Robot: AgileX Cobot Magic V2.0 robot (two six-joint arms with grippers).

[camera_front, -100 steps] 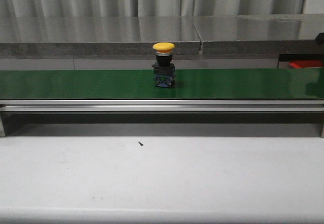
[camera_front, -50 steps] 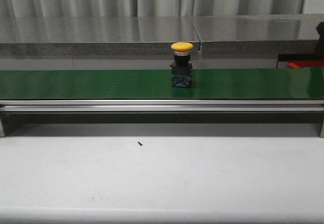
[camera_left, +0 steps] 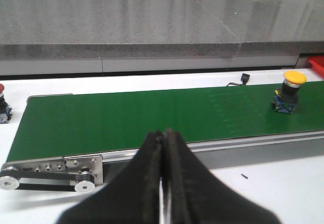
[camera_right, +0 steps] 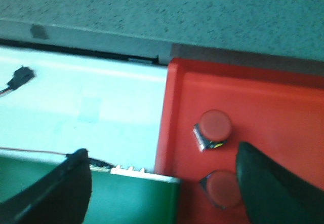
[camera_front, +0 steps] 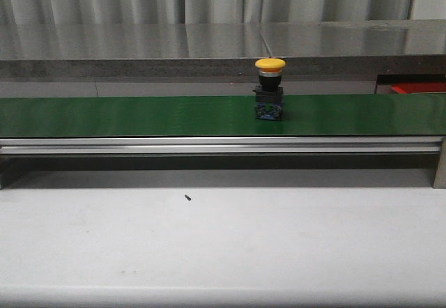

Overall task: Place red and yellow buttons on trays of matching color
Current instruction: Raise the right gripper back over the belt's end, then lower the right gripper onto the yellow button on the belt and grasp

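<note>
Left wrist view: yellow button (camera_left: 288,90) beyond closed jaws.

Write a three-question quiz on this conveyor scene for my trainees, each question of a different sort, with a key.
1. True or false: the yellow button stands upright on the green belt.
2. Multiple choice: the red tray in the right wrist view holds A) no buttons, B) two red buttons, C) one yellow button.
3. Fill the gap: the left tool has its fingers ____.

Key
1. True.
2. B: two red buttons lie in it, under the open right tool.
3. Shut, with nothing between them.
</note>
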